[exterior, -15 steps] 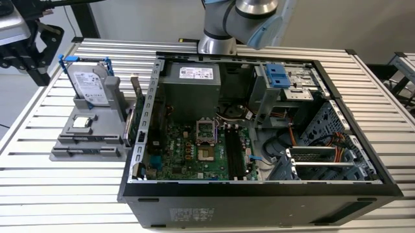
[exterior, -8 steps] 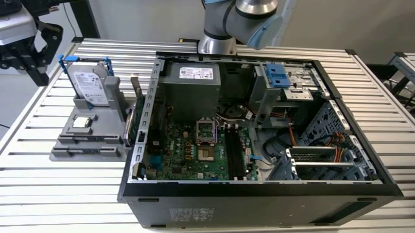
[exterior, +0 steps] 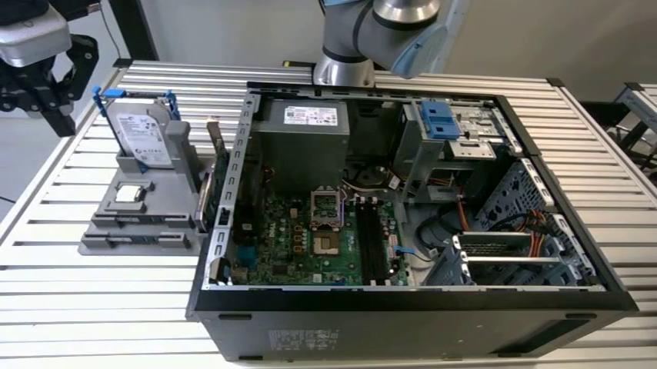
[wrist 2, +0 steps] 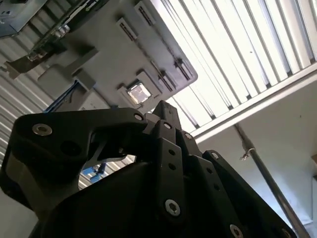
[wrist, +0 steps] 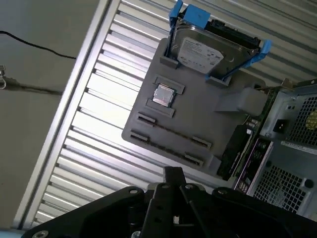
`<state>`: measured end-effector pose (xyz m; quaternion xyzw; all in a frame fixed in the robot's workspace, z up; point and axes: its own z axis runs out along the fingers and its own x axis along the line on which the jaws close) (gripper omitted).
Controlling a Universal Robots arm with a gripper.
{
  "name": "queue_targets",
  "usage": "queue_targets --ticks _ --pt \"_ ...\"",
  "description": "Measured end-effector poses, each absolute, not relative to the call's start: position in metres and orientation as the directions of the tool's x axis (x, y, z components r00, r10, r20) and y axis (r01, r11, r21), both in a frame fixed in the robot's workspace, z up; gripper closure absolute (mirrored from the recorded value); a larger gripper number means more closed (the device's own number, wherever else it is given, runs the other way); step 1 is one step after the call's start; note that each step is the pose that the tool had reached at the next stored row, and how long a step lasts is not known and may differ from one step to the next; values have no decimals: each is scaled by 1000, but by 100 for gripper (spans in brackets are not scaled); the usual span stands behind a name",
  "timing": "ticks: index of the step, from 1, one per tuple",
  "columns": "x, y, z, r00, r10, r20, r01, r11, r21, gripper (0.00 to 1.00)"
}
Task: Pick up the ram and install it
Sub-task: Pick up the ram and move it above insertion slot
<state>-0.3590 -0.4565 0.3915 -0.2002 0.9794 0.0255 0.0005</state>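
While slotted in tray's (exterior: 169, 206) end groove beside case (exterior: 411, 327), likely staged for a top pinch, ram (exterior: 144, 240) untouched, with tool (wrist: 173, 172) clenched, empty, above bench (exterior: 92, 307) edge, well apart.

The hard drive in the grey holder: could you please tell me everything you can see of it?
The hard drive looks like a flat silver metal box with a white label. Blue plastic brackets run along both sides. It stands on edge in a slot of the grey holder, on the exterior view's left of the open case. Only the holder touches it.
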Motion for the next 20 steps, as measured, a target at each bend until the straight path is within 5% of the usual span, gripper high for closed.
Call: queue_targets --ticks 20 --pt "-359 -457 392 -724 -690 -11 -690 722 50 100"
